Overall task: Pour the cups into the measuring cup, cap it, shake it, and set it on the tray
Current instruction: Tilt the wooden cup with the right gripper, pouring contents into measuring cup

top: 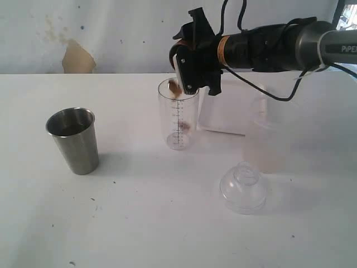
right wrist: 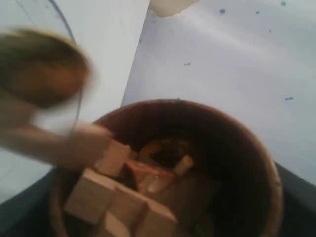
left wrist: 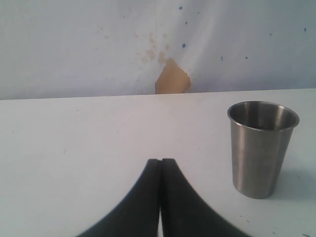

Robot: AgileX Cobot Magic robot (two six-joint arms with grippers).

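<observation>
White table [top: 167,223] before a stained wall [top: 111,33] with one tan patch. The step in hand appears to be the first pour. The right gripper [top: 192,58] is clamped on the wooden cup [right wrist: 197,163] and holds it tipped above the mouth of the measuring cup [top: 178,120], which stands upright near the middle of the table. A pale piece [top: 173,86] shows just inside the rim, and a few brownish bits [top: 187,128] lie low in the cylinder. Wooden blocks [right wrist: 113,197] remain lodged in the tipped cup, so this pour is judged unfinished.

The left gripper [left wrist: 161,165] is empty, its fingers pressed together, held well above the table near the steel tumbler [top: 73,140]. The tumbler stands upright, well apart from the cylinder. A clear domed cap [top: 244,188] rests on the table nearer the camera. The tray [top: 223,120] lies just behind and to the right of the cylinder.

The next move probably calls for a steeper tilt to free the blocks, with the cup's lip kept over the narrow mouth. The tumbler's pour, capping, shaking and placing are not yet done.

Hard to make out:
- The tumbler's contents cannot be seen.
- A blurred brown shape [right wrist: 42,66] in the right wrist view cannot be identified.
- The tray and a frosted container [top: 268,109] merge with the pale background.
</observation>
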